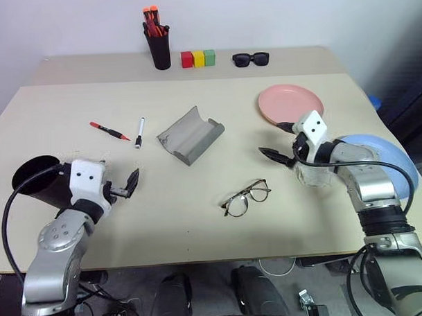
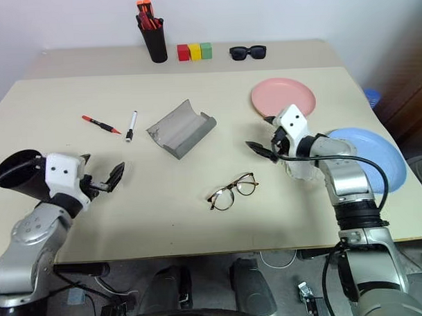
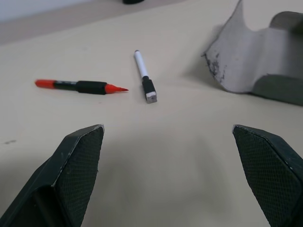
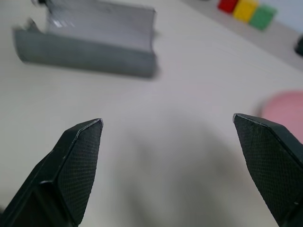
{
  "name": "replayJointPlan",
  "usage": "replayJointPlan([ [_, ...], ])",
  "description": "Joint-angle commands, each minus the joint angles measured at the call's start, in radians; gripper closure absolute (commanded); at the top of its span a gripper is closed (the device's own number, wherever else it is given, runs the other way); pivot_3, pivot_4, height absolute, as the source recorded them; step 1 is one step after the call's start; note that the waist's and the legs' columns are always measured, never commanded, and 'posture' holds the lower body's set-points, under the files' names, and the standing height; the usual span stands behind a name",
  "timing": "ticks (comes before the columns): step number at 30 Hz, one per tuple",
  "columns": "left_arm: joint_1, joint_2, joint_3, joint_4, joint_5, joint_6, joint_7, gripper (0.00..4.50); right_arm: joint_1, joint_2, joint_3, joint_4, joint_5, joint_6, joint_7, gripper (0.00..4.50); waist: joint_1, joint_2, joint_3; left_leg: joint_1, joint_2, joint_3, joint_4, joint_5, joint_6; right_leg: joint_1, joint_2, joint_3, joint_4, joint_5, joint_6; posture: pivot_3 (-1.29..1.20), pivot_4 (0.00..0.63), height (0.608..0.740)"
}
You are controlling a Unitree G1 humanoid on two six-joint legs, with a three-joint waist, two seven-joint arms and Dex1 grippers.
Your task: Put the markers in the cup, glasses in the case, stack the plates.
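Both end effectors wide and empty; no step begun, judging by how things lie.

The left end effector [image 1: 129,186] faces the red marker [image 1: 109,131] and white marker [image 1: 139,131], the cup [image 1: 33,179] behind its wrist. The right end effector [image 1: 280,142] hovers between the pink plate [image 1: 289,103], blue plate [image 1: 395,164] and glasses [image 1: 246,198]; the case [image 1: 189,135] lies open mid-counter [image 1: 199,228]. Next is likely reaching for a marker.

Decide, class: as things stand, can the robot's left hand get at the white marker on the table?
Probably yes. The left hand is open and empty, facing the white marker across bare table. The red marker lies beside it and the open grey case on its other side, neither blocking.
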Motion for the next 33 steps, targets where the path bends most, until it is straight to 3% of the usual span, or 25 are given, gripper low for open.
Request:
replayJointPlan([
  [1,-0.095,-0.034,-0.025,0.028,0.012,0.056,0.064,0.02,0.016,0.026,0.012,-0.103,0.009,0.034,-0.039,0.00,0.003,0.000,0.000,0.000,0.000,0.000,0.000,0.000,0.000,0.000,0.000,0.000,0.000,0.000,0.000,0.00,0.150,0.725],
  [5,-0.328,-0.096,-0.064,0.219,0.076,0.164,0.187,0.02,0.053,0.065,0.048,-0.194,0.014,0.070,-0.060,0.00,0.021,0.000,0.000,0.000,0.000,-0.001,0.002,0.000,0.000,0.001,0.001,-0.001,0.002,0.000,0.000,0.00,0.150,0.725],
  [8,-0.454,-0.083,-0.103,0.370,0.146,0.183,0.230,0.02,0.088,0.101,0.079,-0.260,0.011,0.098,-0.089,0.00,0.020,0.000,0.000,0.000,0.000,-0.001,0.003,0.000,0.000,0.001,0.001,0.000,0.002,0.000,0.000,0.00,0.150,0.725],
  [12,-0.655,-0.115,-0.055,0.597,0.124,0.255,0.267,0.02,0.152,0.141,0.121,-0.351,0.014,0.137,-0.119,0.00,0.018,0.000,0.000,-0.001,0.000,-0.002,0.002,0.000,0.000,0.000,0.002,-0.001,0.002,0.000,0.000,0.00,0.150,0.725],
  [18,-0.941,-0.091,-0.099,1.008,0.173,0.197,0.250,0.02,0.185,0.157,0.157,-0.435,0.027,0.182,-0.121,0.00,0.020,-0.001,0.000,-0.002,-0.001,-0.002,0.003,0.000,0.000,-0.001,0.002,-0.001,0.003,0.000,0.001,0.00,0.150,0.725],
  [23,-1.134,-0.097,-0.062,1.362,0.155,0.133,0.229,0.02,0.179,0.127,0.177,-0.488,0.053,0.196,-0.062,0.00,0.018,-0.001,0.000,-0.002,-0.001,-0.002,0.002,0.000,0.000,-0.001,0.002,-0.002,0.002,0.000,0.001,0.00,0.150,0.725],
  [28,-1.225,-0.107,-0.042,1.578,0.145,0.084,0.188,0.02,0.175,0.122,0.171,-0.524,0.061,0.218,-0.071,0.00,0.018,-0.002,0.001,-0.002,-0.001,-0.002,0.002,0.000,0.000,-0.002,0.002,-0.002,0.002,0.000,0.001,0.00,0.150,0.725],
  [31,-1.244,-0.109,-0.037,1.639,0.147,0.085,0.186,0.87,0.191,0.121,0.165,-0.540,0.055,0.227,-0.089,0.00,0.019,-0.002,0.001,-0.003,-0.001,-0.002,0.002,0.000,0.000,-0.002,0.002,-0.002,0.002,0.000,0.001,0.00,0.150,0.725],
  [33,-1.252,-0.109,-0.036,1.659,0.150,0.088,0.193,1.87,0.199,0.119,0.164,-0.545,0.053,0.229,-0.097,0.00,0.022,-0.002,0.001,-0.003,-0.001,-0.002,0.002,0.000,0.000,-0.002,0.002,-0.002,0.002,0.000,0.001,0.00,0.150,0.725],
])
